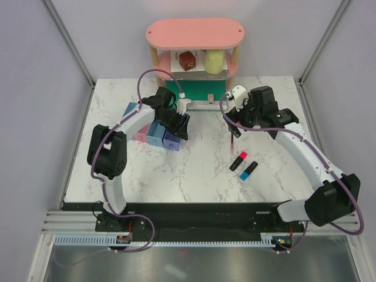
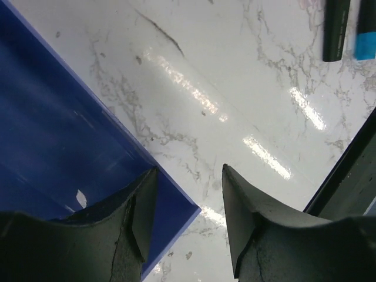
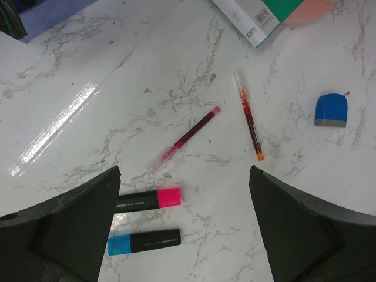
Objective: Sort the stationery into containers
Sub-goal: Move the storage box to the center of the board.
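The pink-ended highlighter (image 1: 238, 160) and the blue-ended highlighter (image 1: 248, 170) lie side by side on the marble right of centre. In the right wrist view they lie below the left finger, the pink one (image 3: 147, 200) above the blue one (image 3: 144, 241). Two thin red pens (image 3: 182, 138) (image 3: 248, 114) and a small blue piece (image 3: 332, 110) lie beyond them. My right gripper (image 3: 185, 170) is open and empty above them. My left gripper (image 2: 190, 169) is open and empty, one finger over the corner of the blue bin (image 2: 59, 135). The row of bins (image 1: 154, 130) sits at centre left.
The pink two-tier shelf (image 1: 195, 34) stands at the back with a brown and a yellow object on it. The flat green book (image 1: 197, 89) lies in front of it, with its corner in the right wrist view (image 3: 258, 14). Enclosure walls and posts run along both sides.
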